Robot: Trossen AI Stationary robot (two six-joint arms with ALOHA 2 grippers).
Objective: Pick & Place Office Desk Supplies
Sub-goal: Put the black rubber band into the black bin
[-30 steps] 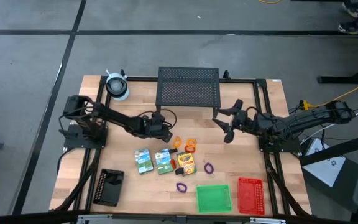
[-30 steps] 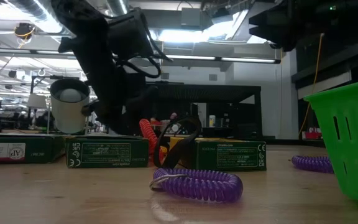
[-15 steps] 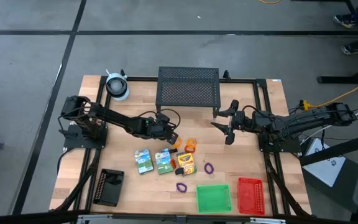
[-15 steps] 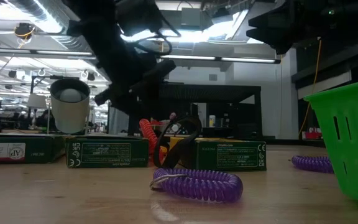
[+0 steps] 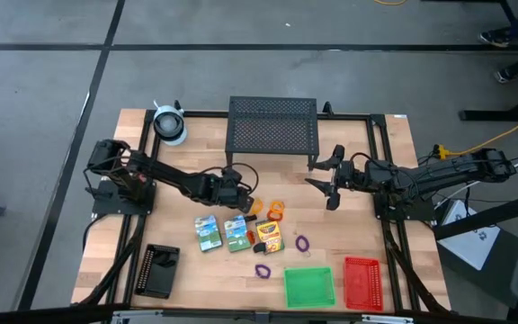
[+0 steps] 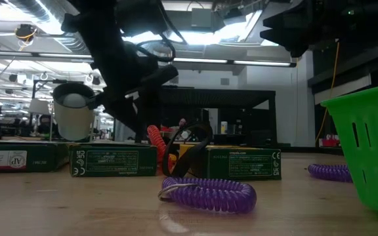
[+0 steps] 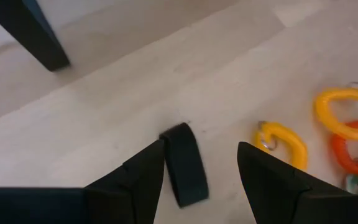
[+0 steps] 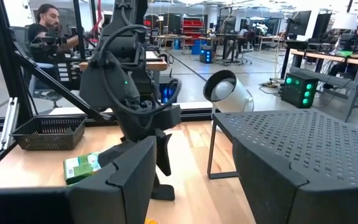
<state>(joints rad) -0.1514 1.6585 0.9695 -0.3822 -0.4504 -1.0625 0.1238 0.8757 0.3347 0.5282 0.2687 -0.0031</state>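
Observation:
My left gripper [image 5: 246, 200] [image 7: 201, 145] hangs open, tilted down over the table's middle. A small black bit [image 7: 184, 163] lies flat on the wood just past its fingertips, untouched. Orange and yellow loops [image 7: 283, 140] [image 5: 277, 211] lie to one side of it. Two green-white card boxes [image 5: 207, 232] [image 5: 236, 234] and the yellow-green crayon box [image 5: 268, 236] lie flat nearer the front edge. Purple loops [image 5: 302, 243] [image 6: 209, 193] lie in front of them. My right gripper [image 5: 326, 180] [image 8: 191, 186] is open, held level above the table right of centre, with nothing between its fingers.
The black mesh stand [image 5: 272, 126] stands at the far middle, one leg [image 7: 36, 31] close to my left gripper. A whitish desk lamp sits at the far left. Black [image 5: 160, 270], green [image 5: 309, 286] and red [image 5: 362, 282] trays line the front edge.
My left gripper has risen a little and drifted toward the orange loops, staying open. The boxes, loops and trays have kept their places.

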